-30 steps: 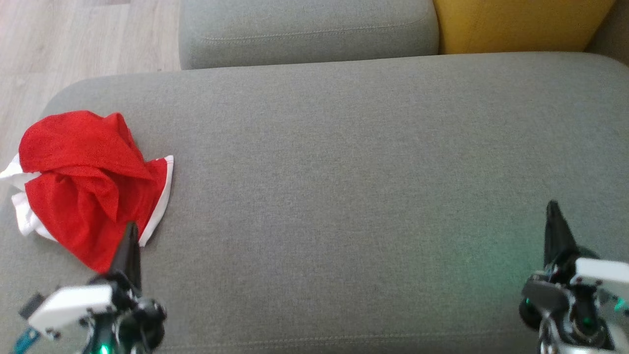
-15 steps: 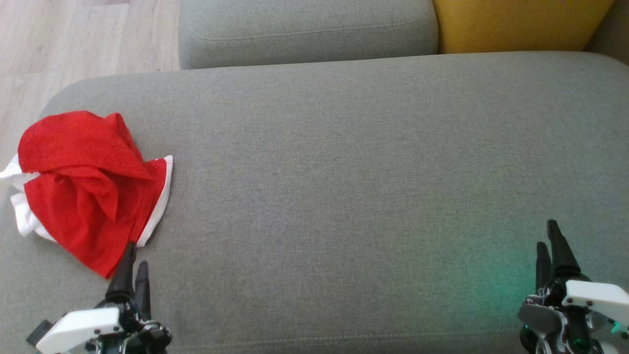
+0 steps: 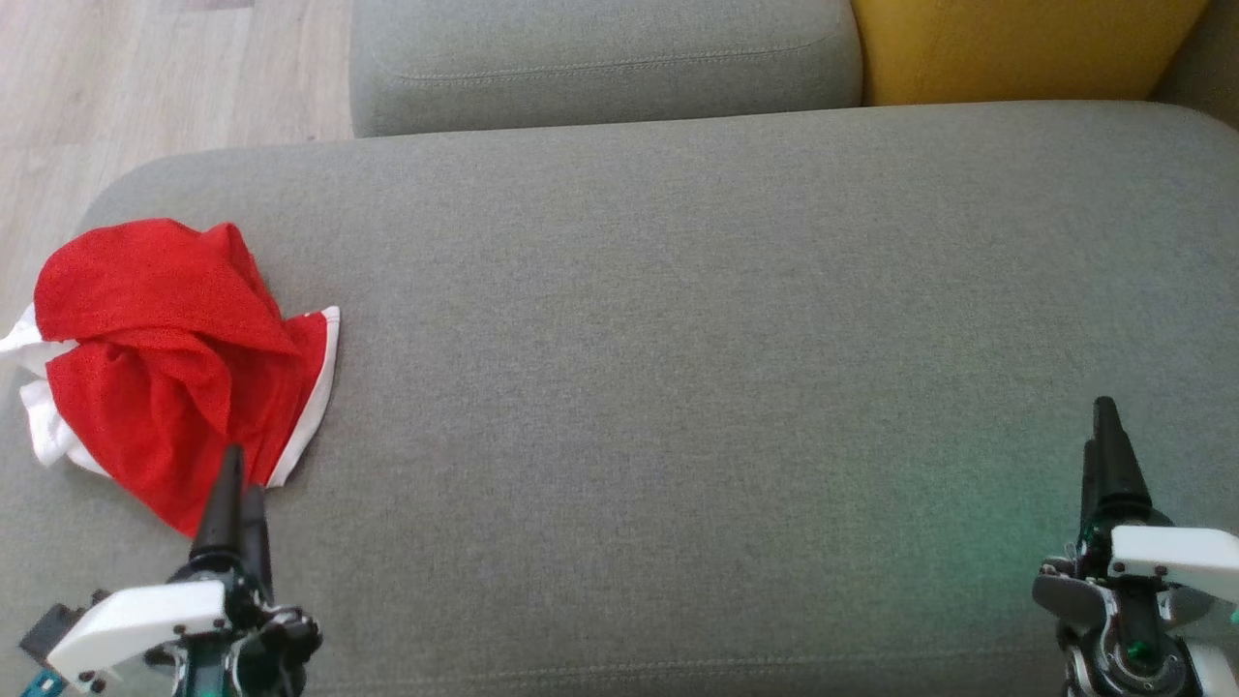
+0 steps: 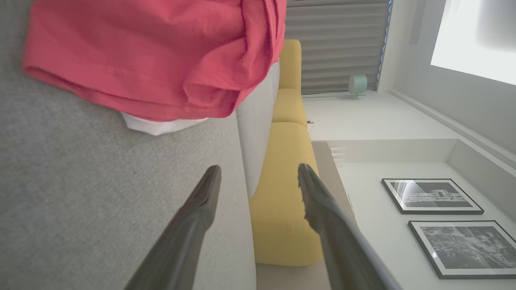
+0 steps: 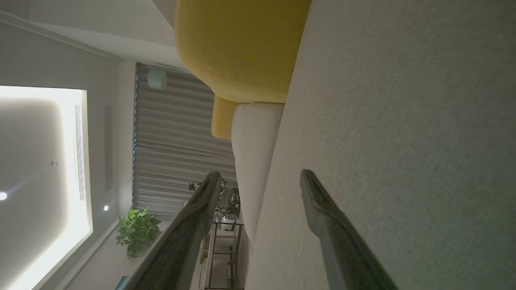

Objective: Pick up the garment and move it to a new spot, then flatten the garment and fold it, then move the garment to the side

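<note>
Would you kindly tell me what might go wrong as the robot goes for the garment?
The garment lies crumpled in layers, so the open left gripper may pinch just one fold and lift it bunched. It sits near the left end of the seat cushion; a nudge might push it toward the floor.

head cam down on sofa seat (image 3: 678,339); 2 wrist cams sideways, skimming it; left shares garment (image 3: 165,368)

Grey sofa (image 3: 678,339) with a yellow cushion (image 3: 1016,48) on pale wood floor (image 3: 145,77); grey curtains (image 4: 334,48), two framed pictures (image 4: 431,196) and a potted plant (image 5: 137,231)
</note>
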Available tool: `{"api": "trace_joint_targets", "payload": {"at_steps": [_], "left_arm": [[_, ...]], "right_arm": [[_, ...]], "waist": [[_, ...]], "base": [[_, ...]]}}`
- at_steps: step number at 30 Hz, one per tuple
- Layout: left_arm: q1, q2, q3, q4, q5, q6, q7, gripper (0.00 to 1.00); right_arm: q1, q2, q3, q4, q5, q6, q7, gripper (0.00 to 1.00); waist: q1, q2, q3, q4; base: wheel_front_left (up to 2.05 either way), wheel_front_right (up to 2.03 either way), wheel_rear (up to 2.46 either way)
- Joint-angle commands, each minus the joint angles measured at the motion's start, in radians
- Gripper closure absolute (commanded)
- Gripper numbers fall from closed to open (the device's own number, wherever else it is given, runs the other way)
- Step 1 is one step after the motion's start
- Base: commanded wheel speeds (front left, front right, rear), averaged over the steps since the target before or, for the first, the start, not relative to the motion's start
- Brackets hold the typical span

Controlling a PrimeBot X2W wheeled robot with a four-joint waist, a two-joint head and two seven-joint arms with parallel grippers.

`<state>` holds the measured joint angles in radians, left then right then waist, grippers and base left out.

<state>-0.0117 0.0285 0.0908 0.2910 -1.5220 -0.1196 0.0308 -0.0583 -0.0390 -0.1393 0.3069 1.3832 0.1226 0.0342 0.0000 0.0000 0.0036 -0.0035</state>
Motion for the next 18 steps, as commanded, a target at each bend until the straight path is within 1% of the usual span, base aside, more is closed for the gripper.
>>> {"api": "trace_joint_targets", "payload": {"at_steps": [1,9,11,15,18], "left_arm": [[-0.057,0.011,0.022,-0.047,0.022,-0.005,-0.011,0.00],[-0.076,0.012,0.043,-0.101,0.109,-0.005,-0.035,0.00],[-0.078,0.012,0.043,-0.107,0.122,-0.003,-0.038,0.00],[-0.085,0.012,0.032,-0.143,0.191,0.008,-0.049,0.00],[-0.091,0.013,0.022,-0.181,0.245,0.016,-0.058,0.00]], "right_arm": [[-0.057,-0.006,0.001,-0.048,-0.041,0.002,-0.012,0.00],[-0.075,-0.006,0.008,-0.121,-0.193,0.003,-0.036,0.00],[-0.077,-0.006,0.010,-0.131,-0.212,0.003,-0.039,0.00],[-0.089,-0.007,0.026,-0.179,-0.321,0.003,-0.051,0.00],[-0.094,-0.007,0.034,-0.202,-0.381,0.003,-0.060,0.00]], "waist": [[0.0000,0.0000,0.000,0.000],[0.0000,0.0000,0.002,0.002],[0.0000,0.0000,0.002,0.002],[0.0000,0.0000,0.004,0.002],[0.0000,0.0000,0.005,0.002]], "base": [[0.00,0.00,0.00],[0.00,0.00,0.00],[0.00,0.00,0.00],[0.00,0.00,0.00],[0.00,0.00,0.00]]}}
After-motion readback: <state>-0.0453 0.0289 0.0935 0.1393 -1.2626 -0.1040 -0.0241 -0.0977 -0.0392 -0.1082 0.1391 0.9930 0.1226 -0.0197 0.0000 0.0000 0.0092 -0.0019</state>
